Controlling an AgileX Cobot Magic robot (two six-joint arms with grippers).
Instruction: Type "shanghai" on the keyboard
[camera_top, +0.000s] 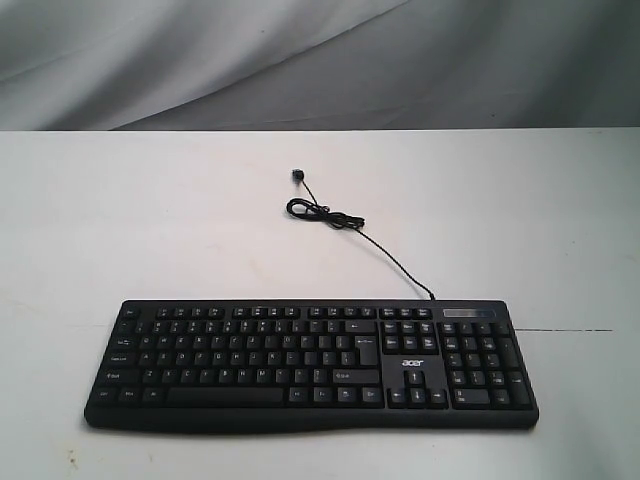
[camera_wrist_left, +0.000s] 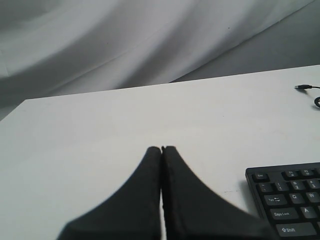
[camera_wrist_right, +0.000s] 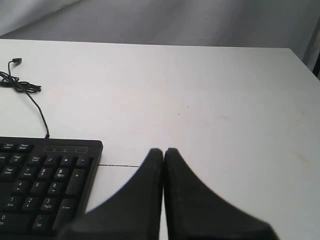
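The wide black keyboard (camera_top: 312, 365) lies flat near the front of the white table, with white legends, a number pad and an "acer" logo (camera_top: 413, 363). Its thin black cable (camera_top: 390, 255) runs back to a small coil and plug (camera_top: 298, 177). Neither arm shows in the exterior view. In the left wrist view my left gripper (camera_wrist_left: 161, 149) is shut and empty, above bare table beside the keyboard's Esc corner (camera_wrist_left: 285, 197). In the right wrist view my right gripper (camera_wrist_right: 163, 151) is shut and empty, above the table beside the number-pad end (camera_wrist_right: 47, 182).
A white tabletop (camera_top: 150, 220) carries everything, with a thin dark seam line (camera_top: 570, 330) running from the keyboard's right end. Grey draped cloth (camera_top: 300, 60) hangs behind the table. The table's right edge (camera_wrist_right: 302, 60) shows in the right wrist view.
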